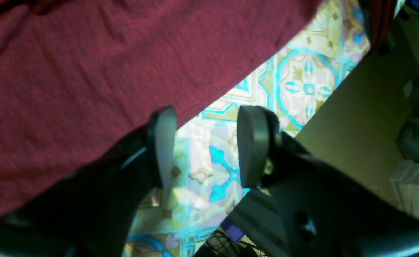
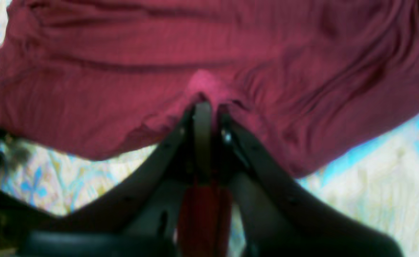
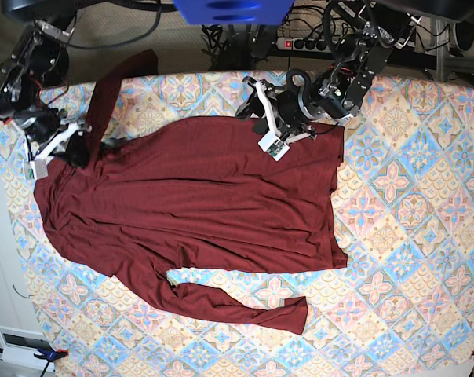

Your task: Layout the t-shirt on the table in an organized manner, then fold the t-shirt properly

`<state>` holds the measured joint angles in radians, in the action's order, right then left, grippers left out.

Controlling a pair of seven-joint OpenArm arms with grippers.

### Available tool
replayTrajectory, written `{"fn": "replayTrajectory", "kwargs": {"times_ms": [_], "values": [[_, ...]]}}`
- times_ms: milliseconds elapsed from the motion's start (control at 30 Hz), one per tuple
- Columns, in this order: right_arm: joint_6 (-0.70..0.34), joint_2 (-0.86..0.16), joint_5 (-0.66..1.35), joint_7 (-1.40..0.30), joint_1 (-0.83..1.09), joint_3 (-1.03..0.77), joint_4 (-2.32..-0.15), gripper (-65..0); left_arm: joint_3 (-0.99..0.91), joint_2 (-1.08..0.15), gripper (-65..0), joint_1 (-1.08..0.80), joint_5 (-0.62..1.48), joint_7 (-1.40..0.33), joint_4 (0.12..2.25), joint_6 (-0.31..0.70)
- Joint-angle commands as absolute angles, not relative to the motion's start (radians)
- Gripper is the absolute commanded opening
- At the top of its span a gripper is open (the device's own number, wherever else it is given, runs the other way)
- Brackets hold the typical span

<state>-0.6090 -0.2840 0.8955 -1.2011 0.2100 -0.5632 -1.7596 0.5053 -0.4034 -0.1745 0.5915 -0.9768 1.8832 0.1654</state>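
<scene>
Your widest free room is the right half of the table (image 3: pixel 425 236), from the shirt's hem out to the right edge, bare patterned cloth. A narrower open band runs along the near edge, below the t-shirt (image 3: pixel 198 196) and its lower sleeve. The garment fills the left and middle of the tabletop. At the far edge, the left gripper (image 1: pixel 204 146) hangs beside the hem, blocking passage there. At the far-left corner, the right gripper (image 2: pixel 209 110) sits pinched into the fabric.
</scene>
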Motion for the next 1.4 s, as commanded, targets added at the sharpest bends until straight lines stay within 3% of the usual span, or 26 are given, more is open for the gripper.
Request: {"fn": "replayTrajectory", "kwargs": {"times_ms": [0,300,700,833,900,1067,1200,1367], "values": [[-0.613,-0.305,0.917,-1.173,0.174,-0.567,-1.758,-65.0,0.506,-0.394,-37.3,-0.168,0.607,-0.957,1.899,0.173],[-0.613,-0.297,0.917,-1.162,-0.097,-0.466,-1.529,-65.0,0.538,-0.289,-37.3,-0.166,0.599,-0.957,1.873,0.174],[-0.613,-0.297,0.912,-1.064,-0.372,-0.46,-1.152,-64.9,0.598,-0.124,-36.5,-0.096,0.544,-0.955,1.733,0.179],[-0.613,-0.303,0.912,-1.026,-0.375,-0.46,-1.109,-64.6,0.618,-0.097,-31.3,-0.048,0.504,-0.955,1.659,0.179],[-0.613,-0.305,0.909,-1.02,-0.375,-0.46,-1.106,-62.6,0.65,-0.077,-27.9,-0.016,0.501,-0.96,1.644,0.179],[-0.613,-0.346,0.794,-1.03,-0.369,-0.463,-1.141,-48.4,0.743,-0.058,-19.4,0.071,0.504,-0.963,1.587,0.186],[-0.613,-0.375,0.759,-1.029,-0.302,-0.464,-1.196,-39.2,0.809,-0.019,-19.6,0.159,0.503,-0.963,1.52,0.292],[-0.613,-0.42,0.757,-1.029,-0.228,-0.466,-1.282,-38.8,0.906,0.039,-20.4,0.277,0.503,-0.961,1.409,0.343]]}}
